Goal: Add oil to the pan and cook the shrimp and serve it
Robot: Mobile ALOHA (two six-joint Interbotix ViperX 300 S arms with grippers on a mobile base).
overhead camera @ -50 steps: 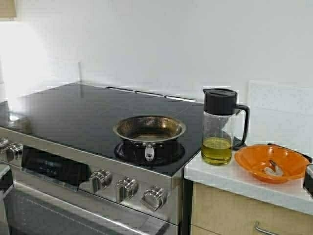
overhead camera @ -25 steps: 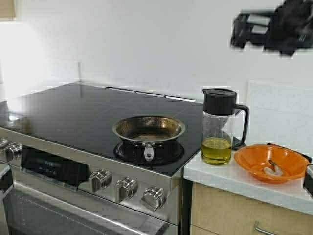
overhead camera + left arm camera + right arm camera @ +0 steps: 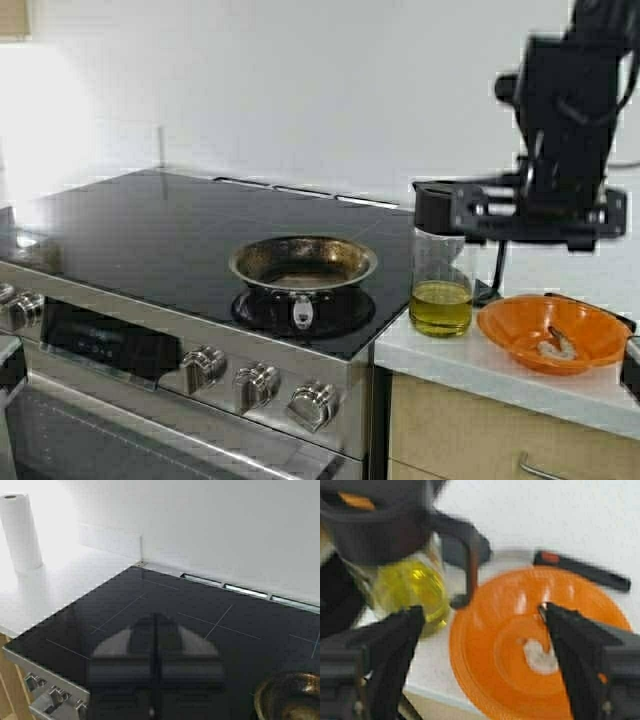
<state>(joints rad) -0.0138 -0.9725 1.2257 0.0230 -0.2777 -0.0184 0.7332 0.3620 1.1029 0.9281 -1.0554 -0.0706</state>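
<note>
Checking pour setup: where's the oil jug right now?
High view, right side: the oil jug stands on the white counter at the stove's edge, between the pan and the orange bowl.

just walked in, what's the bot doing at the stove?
The right tool hangs open over the counter by the oil jug and the orange bowl holding the shrimp, gripping nothing. The pan sits empty on the stove. The left tool is shut in front of the stove, idle.

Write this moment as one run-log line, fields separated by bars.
right gripper: open, at oil jug | left gripper: shut, in front of stove | pan: empty | shrimp: in orange bowl
</note>
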